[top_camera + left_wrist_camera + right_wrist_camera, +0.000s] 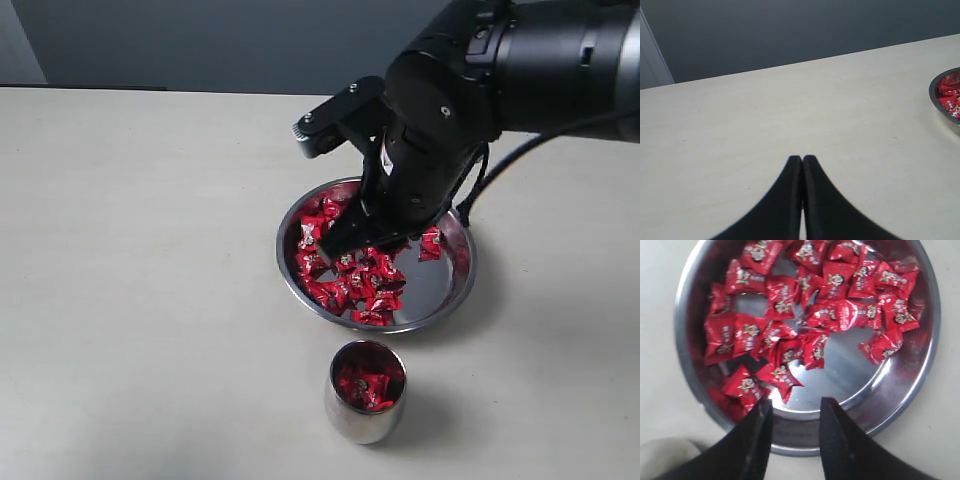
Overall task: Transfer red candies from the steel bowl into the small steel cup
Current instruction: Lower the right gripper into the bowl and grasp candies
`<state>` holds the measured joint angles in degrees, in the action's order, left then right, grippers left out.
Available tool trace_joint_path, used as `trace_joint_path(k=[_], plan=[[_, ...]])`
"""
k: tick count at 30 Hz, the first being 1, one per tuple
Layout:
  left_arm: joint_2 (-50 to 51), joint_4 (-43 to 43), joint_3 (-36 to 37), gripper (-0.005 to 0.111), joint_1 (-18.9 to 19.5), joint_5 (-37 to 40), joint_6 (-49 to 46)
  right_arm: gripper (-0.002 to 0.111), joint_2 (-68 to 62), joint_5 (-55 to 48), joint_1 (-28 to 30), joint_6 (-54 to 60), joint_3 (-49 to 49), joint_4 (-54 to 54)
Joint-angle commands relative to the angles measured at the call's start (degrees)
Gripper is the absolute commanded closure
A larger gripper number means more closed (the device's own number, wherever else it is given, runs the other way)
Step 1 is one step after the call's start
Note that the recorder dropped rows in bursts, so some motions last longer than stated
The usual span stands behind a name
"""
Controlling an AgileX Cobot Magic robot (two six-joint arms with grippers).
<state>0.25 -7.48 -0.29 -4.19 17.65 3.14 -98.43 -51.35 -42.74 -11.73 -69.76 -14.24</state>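
The steel bowl (446, 300) sits mid-table with many red candies (350, 282) piled mostly in its left half. In front of it stands the small steel cup (362, 420), with a few red candies (368, 386) inside. My right gripper (342, 242) hangs high over the bowl's left part. In the right wrist view it (795, 407) is open over the bowl's near wall (796, 432), nothing between its fingers, and the candies (782, 305) lie well below the tips. My left gripper (802, 160) is shut and empty over bare table, with the bowl's rim (935, 105) off to one side.
The pale tabletop (140, 280) stretches wide to the left of the bowl and cup. A black cable (520, 155) hangs from the right arm above the bowl's right side. A dark wall lies behind the table's far edge.
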Motion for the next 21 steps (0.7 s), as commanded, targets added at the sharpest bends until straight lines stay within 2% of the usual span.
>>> trace_joint_path(k=[1,9,21], plan=[[-0.2,-0.1,0.3,0.106,0.1,-0.4,0.3,0.076,-6.3,-0.5,5.8,5.5,-3.4,4.9],[-0.2,-0.1,0.3,0.106,0.1,-0.4,0.3,0.069,-15.6,-2.4,10.7,12.2,-11.5,10.9],[-0.2,-0.1,0.3,0.106,0.1,-0.4,0.3,0.069,-25.1,-6.5,10.7,13.0,-17.5,11.1]])
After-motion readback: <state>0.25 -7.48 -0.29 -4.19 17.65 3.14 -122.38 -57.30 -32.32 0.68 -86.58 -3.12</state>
